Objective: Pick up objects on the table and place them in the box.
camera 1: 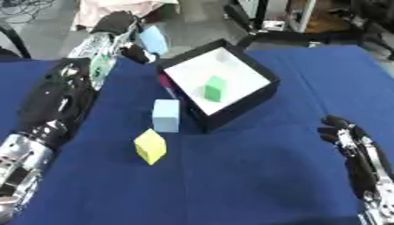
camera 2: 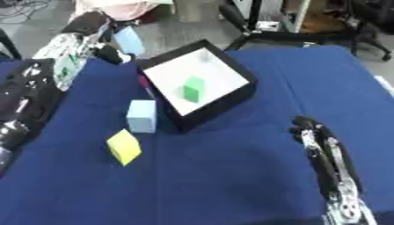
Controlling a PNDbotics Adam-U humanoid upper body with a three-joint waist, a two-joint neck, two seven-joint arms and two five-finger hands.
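My left hand (camera 1: 125, 31) is raised over the table's far left edge, shut on a light blue block (camera 1: 154, 38) just beyond the box's left corner. The black box (camera 1: 240, 110) with a white floor stands at the middle back, with a green cube (camera 1: 215, 88) inside it. A second light blue block (camera 1: 166, 115) stands on the blue cloth by the box's near left wall. A yellow cube (camera 1: 150, 146) sits in front of that block, turned at an angle. My right hand (camera 2: 319, 140) rests open at the lower right, fingers pointing up.
A small dark red thing (camera 1: 165, 81) shows against the box's left wall. The blue table (camera 1: 254, 176) stretches to the front and right. Beyond its far edge are chair bases (camera 2: 254, 30), grey floor and a pink cloth (camera 2: 127, 8).
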